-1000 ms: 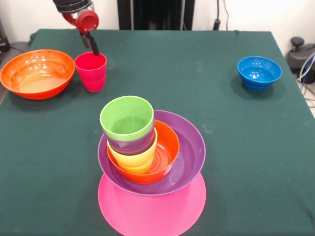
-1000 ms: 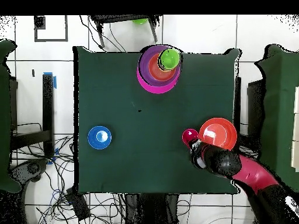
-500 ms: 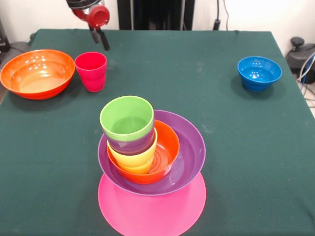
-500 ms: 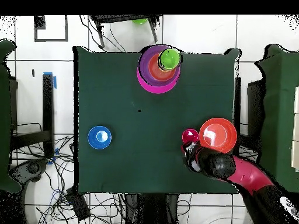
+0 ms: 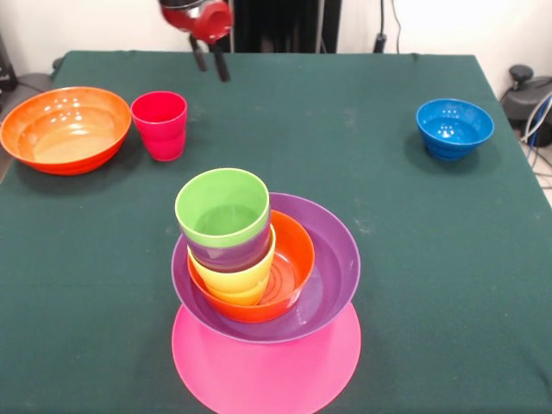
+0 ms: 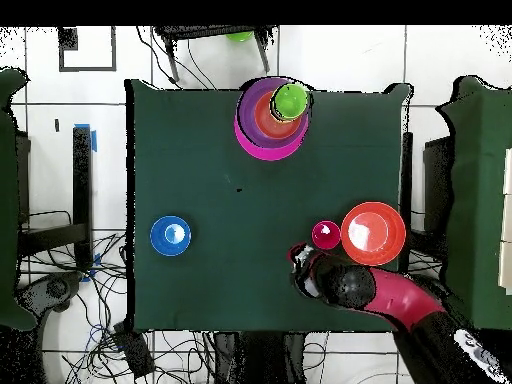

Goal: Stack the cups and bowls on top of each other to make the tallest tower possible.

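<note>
The tower stands near the table's front edge: an upturned pink bowl, a purple bowl, a small orange bowl, then yellow, purple and light green cups. A red cup stands upright beside the large orange bowl. The small blue bowl sits alone. My gripper hangs open and empty above the far edge, to the right of the red cup in the front view.
Dark green cloth covers the table. Cables and equipment lie on the floor around it. A light green thing sits on a stand beyond the table's edge in the overhead view.
My gripper has moved sideways away from the red cup, rightward in the front view. The red cup stays standing on the table. Nothing else moved.
</note>
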You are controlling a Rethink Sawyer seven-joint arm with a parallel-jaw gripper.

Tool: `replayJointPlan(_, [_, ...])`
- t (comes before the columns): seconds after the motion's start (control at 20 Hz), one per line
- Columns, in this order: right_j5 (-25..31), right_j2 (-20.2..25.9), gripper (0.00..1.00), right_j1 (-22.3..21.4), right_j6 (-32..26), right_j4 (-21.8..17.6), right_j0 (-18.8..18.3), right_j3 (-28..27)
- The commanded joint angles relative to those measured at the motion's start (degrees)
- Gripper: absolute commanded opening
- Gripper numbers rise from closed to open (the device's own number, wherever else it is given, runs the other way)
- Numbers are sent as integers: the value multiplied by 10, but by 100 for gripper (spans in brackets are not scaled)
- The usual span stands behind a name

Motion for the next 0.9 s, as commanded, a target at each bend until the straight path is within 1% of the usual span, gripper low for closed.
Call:
replayJointPlan(0.05, [-79,54,100,-28,81,32,77,52])
replayJointPlan(0.15, [-93,52,100,-48,85,37,98,52])
replayJointPlan(0.2, [-104,57,100,-53,73,29,104,47])
replayJointPlan(0.25, [-105,66,100,-52,61,29,102,45])
replayJointPlan(0.35, [-109,68,100,-60,49,25,110,38])
replayJointPlan(0.45, [-111,74,100,-64,38,20,110,35])
replayJointPlan(0.5, [-114,73,100,-78,38,18,116,38])
replayJointPlan(0.6, [-113,79,100,-97,39,19,120,49])
replayJointPlan(0.7, [-99,92,100,-116,34,27,120,58])
replayJointPlan(0.8, [-80,111,100,-126,23,34,114,62])
replayJointPlan(0.9, [-74,114,100,-136,24,38,120,66])
